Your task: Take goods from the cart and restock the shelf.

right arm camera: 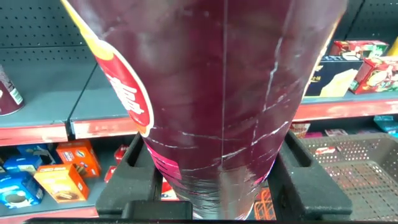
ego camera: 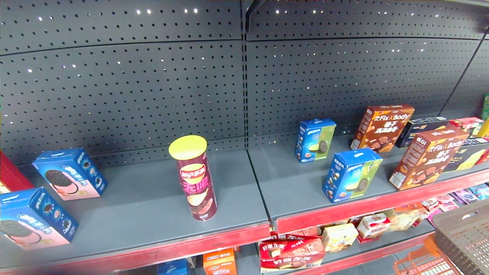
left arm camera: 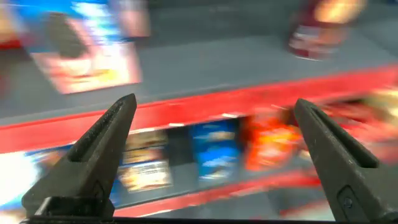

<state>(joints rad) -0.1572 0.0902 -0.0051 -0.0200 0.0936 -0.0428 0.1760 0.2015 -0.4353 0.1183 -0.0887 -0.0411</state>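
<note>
Can (right arm camera: 217, 93): we hold this maroon tube in the right end effector (right arm camera: 217, 183), pinched across its round body so it cannot slip.
Twin can (ego camera: 196, 179): stands upright on the shelf (ego camera: 145, 206) near the front edge. We judge ours belongs beside it, at its 3 or 9 o'clock.
Left end effector (left arm camera: 214, 104): spread wide, holding nothing, facing the shelf's red edge.
Boxes (ego camera: 70, 173): blue ones at the twin's 9 o'clock, leaving bare shelf between.
Cart (ego camera: 462, 236): at 4 o'clock in our head view, close for further picks.
</note>
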